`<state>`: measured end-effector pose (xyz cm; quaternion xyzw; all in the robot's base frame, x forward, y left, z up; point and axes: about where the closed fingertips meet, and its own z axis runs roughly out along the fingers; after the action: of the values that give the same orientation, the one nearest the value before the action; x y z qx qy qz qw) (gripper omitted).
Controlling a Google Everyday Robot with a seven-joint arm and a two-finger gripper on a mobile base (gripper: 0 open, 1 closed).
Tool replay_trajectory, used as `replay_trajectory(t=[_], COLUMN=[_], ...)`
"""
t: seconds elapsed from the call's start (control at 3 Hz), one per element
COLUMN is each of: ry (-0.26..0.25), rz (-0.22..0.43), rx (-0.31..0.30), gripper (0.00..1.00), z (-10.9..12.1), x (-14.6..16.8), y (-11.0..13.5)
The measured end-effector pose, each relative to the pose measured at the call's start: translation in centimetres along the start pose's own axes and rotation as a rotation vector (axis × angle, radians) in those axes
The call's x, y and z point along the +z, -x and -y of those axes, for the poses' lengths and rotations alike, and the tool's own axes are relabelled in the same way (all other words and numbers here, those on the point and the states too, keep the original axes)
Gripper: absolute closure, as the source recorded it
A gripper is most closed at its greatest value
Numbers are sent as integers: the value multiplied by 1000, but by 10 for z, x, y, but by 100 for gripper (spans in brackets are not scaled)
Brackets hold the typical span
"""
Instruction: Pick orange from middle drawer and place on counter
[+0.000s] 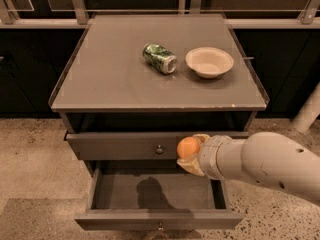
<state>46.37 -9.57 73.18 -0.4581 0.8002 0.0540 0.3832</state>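
My gripper (190,153) is shut on the orange (188,147), a small smooth orange ball. It holds the fruit in the air above the open middle drawer (155,191), in front of the closed top drawer (125,145). The middle drawer's bare grey tray floor shows only the arm's shadow. The counter (110,69) lies above and behind the gripper. My pale arm (265,164) reaches in from the right.
A green can (160,58) lies on its side on the counter, with a cream bowl (209,62) to its right. The counter has thin raised side rims. Speckled floor (30,154) surrounds the cabinet. A white post (307,109) stands at the right.
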Motion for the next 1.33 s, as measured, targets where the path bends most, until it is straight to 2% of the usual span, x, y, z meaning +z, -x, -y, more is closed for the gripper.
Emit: replay_trajectory(t=[0.33, 0.67, 1.0, 1.33], ry=[-8, -76, -169, -193], rz=[15, 52, 80, 96], rx=[-62, -179, -248, -262], gripper=[100, 100, 100, 100], z=[16, 69, 123, 132], x=[-18, -68, -108, -117], y=[17, 65, 109, 122])
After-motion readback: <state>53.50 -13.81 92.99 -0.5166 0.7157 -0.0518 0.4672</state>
